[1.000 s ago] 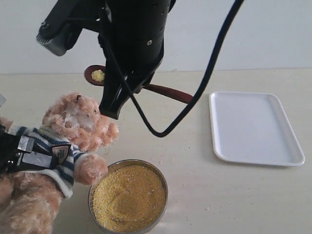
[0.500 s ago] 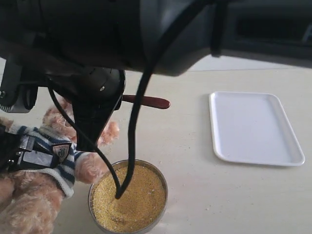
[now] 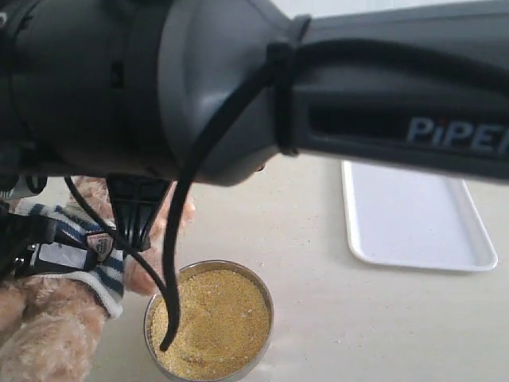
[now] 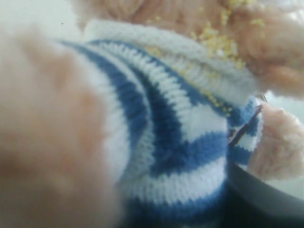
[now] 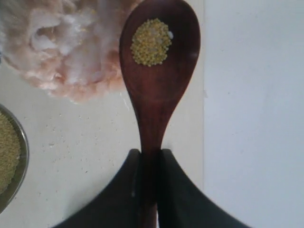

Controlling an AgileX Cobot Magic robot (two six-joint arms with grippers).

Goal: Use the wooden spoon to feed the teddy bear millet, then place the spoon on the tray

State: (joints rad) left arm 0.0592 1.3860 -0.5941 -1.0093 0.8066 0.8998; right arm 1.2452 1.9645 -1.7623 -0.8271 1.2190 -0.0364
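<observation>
The wooden spoon (image 5: 159,85) carries a small heap of millet (image 5: 151,42) in its bowl, close beside the teddy bear's fluffy head (image 5: 66,47). My right gripper (image 5: 148,159) is shut on the spoon's handle. The right arm (image 3: 238,95) hides the spoon in the exterior view. The teddy bear (image 3: 48,318) sits at the left in its striped shirt (image 4: 180,142), with loose grains on the collar (image 4: 213,45). My left gripper (image 3: 24,243) is clamped on the bear's body. The metal bowl of millet (image 3: 209,322) stands to the right of the bear. The white tray (image 3: 417,215) lies at the right, with nothing on it.
The right arm's black cable (image 3: 171,302) hangs down over the bowl. Scattered grains dot the table (image 3: 318,263) between bowl and tray. The bowl's rim (image 5: 21,161) shows beside the spoon handle in the right wrist view.
The right arm has swung closer to the exterior camera and now fills the top of that view. The spoon, seen behind the bear before, is now hidden there. The bear and left gripper stayed put.
</observation>
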